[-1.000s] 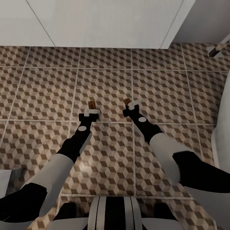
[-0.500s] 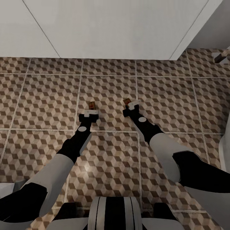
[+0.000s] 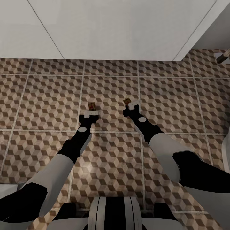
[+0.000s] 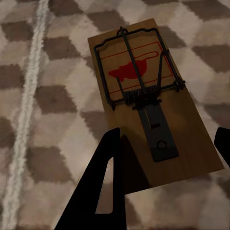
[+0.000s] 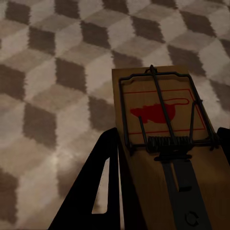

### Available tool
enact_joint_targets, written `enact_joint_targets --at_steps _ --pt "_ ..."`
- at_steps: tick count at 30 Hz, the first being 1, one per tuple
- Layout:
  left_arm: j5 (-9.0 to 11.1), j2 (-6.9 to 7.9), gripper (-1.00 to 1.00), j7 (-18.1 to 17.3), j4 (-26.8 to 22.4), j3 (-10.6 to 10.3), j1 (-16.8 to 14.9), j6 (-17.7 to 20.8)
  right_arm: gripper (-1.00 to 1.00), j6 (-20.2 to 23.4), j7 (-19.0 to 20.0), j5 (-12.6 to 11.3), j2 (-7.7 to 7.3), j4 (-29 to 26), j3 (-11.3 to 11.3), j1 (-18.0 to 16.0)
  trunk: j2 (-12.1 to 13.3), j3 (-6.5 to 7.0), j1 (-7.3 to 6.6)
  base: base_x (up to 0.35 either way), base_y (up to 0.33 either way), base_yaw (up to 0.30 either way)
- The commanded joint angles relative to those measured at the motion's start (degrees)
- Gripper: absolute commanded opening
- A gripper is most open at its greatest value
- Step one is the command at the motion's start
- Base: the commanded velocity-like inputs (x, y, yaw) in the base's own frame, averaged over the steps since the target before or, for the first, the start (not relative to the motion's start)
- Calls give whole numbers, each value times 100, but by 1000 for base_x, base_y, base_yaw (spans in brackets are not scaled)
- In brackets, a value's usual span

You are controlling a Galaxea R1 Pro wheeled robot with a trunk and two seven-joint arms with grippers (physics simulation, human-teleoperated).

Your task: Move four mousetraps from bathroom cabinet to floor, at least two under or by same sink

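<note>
Each of my hands holds one mousetrap over the cube-patterned bathroom floor [image 3: 48,102]. My left gripper [image 3: 91,111] is shut on a tan wooden mousetrap [image 3: 92,105]; the left wrist view shows its wire bar and red mark [image 4: 143,96] between the dark fingers [image 4: 103,191]. My right gripper [image 3: 131,105] is shut on a second mousetrap [image 3: 127,101], seen close in the right wrist view [image 5: 163,143] beside one finger [image 5: 103,187]. A wide white vanity front [image 3: 121,28] stands just ahead; the sink basin and the cabinet are out of view.
A white rounded body [image 3: 226,150] lines the right edge of the head view. A small fixture [image 3: 223,57] sits at the far right by the vanity's corner. Another pale object [image 3: 6,189] shows at the lower left. Open tiles lie between my grippers and the vanity.
The whole head view has shifted: the white vanity reaches lower in the picture and the tile lines have slid down and right. Both arms keep the same pose, still holding their mousetraps.
</note>
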Motion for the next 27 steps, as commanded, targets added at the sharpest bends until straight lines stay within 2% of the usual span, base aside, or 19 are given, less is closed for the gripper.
enact_joint_targets --at_steps 1,7,21,27 --pt "19 4 -100 44 -8 -26 -2 33 -100 -15 18 12 0 4 -1 -3 -1 -3 -1 4 13 0" --pt "19 4 -100 44 -7 -26 -2 39 -100 -15 22 12 0 4 -1 -3 -1 -3 -1 84 5 0" --pt "19 -4 -100 44 211 -31 -2 28 -100 -15 18 12 0 4 -1 6 -1 -3 -1 308 0 0" --pt "17 -10 -100 40 379 -35 -2 -88 -100 -15 15 12 0 39 -1 13 -1 -3 -1 80 0 0"
